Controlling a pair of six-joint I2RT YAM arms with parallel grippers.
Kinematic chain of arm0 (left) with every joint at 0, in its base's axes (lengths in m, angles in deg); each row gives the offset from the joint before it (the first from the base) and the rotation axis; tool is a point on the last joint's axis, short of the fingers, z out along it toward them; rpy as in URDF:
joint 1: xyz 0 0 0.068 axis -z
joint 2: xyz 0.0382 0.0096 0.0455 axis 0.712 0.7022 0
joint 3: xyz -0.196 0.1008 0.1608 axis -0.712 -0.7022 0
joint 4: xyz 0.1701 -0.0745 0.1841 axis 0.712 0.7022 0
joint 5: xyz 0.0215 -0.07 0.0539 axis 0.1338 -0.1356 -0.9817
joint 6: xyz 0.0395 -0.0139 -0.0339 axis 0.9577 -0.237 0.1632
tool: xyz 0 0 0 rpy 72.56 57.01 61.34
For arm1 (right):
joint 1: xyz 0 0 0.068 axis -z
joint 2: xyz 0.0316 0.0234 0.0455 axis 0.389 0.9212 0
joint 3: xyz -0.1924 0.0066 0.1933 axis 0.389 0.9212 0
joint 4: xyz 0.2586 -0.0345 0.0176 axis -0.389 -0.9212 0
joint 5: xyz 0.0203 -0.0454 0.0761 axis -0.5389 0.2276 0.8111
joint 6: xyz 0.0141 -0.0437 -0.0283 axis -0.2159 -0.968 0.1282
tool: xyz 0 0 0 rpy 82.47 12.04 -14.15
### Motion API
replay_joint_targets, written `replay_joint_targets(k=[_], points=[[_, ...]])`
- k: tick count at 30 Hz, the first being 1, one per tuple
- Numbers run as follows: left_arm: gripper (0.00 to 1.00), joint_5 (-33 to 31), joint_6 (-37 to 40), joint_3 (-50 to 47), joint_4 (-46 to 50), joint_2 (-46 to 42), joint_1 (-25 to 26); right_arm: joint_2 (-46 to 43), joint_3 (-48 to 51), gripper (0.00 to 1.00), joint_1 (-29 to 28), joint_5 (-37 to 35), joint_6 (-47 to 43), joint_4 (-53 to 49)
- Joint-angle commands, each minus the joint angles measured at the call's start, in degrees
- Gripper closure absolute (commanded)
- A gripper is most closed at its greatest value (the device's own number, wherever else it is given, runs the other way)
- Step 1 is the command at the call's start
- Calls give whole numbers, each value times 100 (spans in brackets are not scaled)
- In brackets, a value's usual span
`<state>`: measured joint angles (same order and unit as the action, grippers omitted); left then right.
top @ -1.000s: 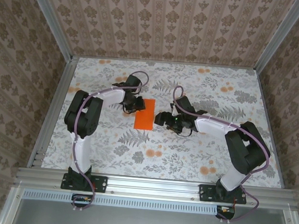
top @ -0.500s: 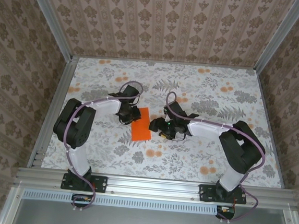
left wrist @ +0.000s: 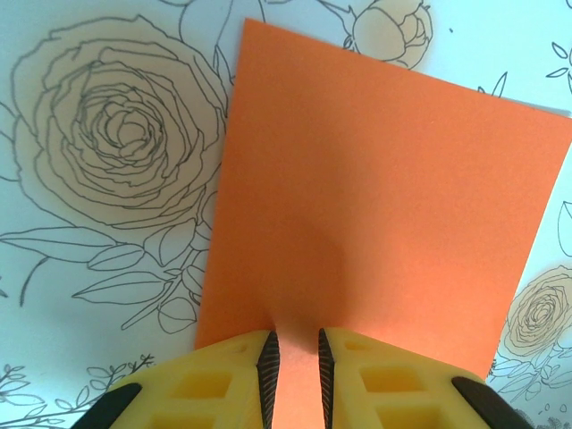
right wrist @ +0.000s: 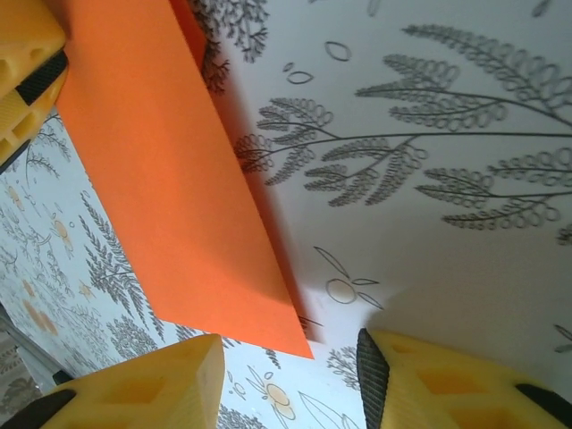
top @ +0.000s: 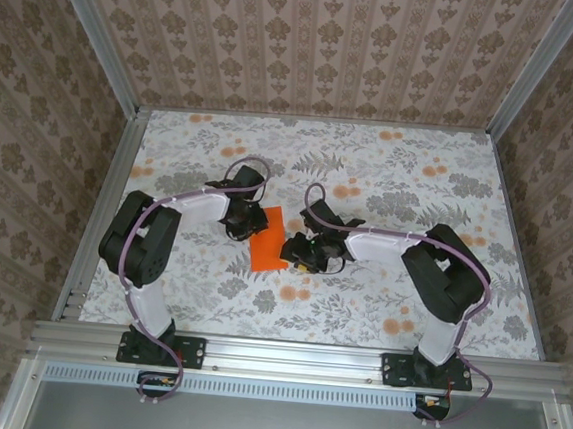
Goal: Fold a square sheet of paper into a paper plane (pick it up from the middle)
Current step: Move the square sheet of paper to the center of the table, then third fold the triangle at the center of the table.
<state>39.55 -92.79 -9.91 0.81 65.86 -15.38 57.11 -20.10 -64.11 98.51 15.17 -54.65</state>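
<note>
Square sheet of paper (top: 268, 239), centre frame, edge pinched by left tool (left wrist: 293, 357), likely steadying it; half-open, empty right tool (right wrist: 290, 359) straddles its corner

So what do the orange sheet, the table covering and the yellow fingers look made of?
The orange sheet: thin matte paper, with crisp straight edges. The table covering: smooth printed floral sheet, paper or vinyl, can't tell. The fingers: matte yellow plastic with moulded hollows; black pads, likely rubber.
</note>
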Motion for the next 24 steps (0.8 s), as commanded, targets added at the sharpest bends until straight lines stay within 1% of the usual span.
replay_joint_targets(k=[1, 13, 20, 24], points=[[77, -117, -85, -233, 229, 104, -13, 167, -176, 57, -76, 45, 95, -194], [77, -95, -81, -241, 204, 146, -14, 308, -227, 70, -131, 337, 108, 49], [77, -84, -78, -250, 194, 161, -14, 315, -177, 71, -141, 414, 164, 281], [77, -83, -80, -248, 193, 166, -11, 313, -87, 72, -124, 427, 273, 588]])
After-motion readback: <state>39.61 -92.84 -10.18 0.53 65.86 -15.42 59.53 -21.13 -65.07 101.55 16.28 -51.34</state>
